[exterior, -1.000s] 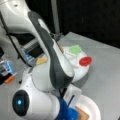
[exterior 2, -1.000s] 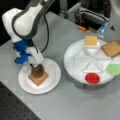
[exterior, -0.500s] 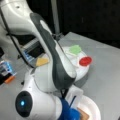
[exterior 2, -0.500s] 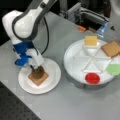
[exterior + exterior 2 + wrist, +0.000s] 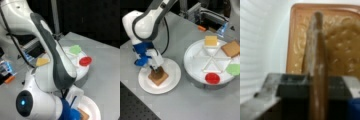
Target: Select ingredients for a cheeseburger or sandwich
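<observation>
Front view, arm side: gripper (image 5: 66, 110) low over white plate (image 5: 96, 110); green leaf (image 5: 75, 49), red disc (image 5: 85, 61), cheese (image 5: 42, 61) unpicked in tray.
Front view, desk side: toast square (image 5: 158, 76) on plate; second toast (image 5: 231, 48) in tray (image 5: 195, 80).
Wrist view: fingers clamped on dark patty (image 5: 316, 72), edge-on over toast.

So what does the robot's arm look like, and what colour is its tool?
The arm is glossy white with rounded joints and dark grey bands. In a front view one joint shows a black circle with a small blue light. A black cable runs alongside. The tool has blue parts above and whitish fingers.
</observation>
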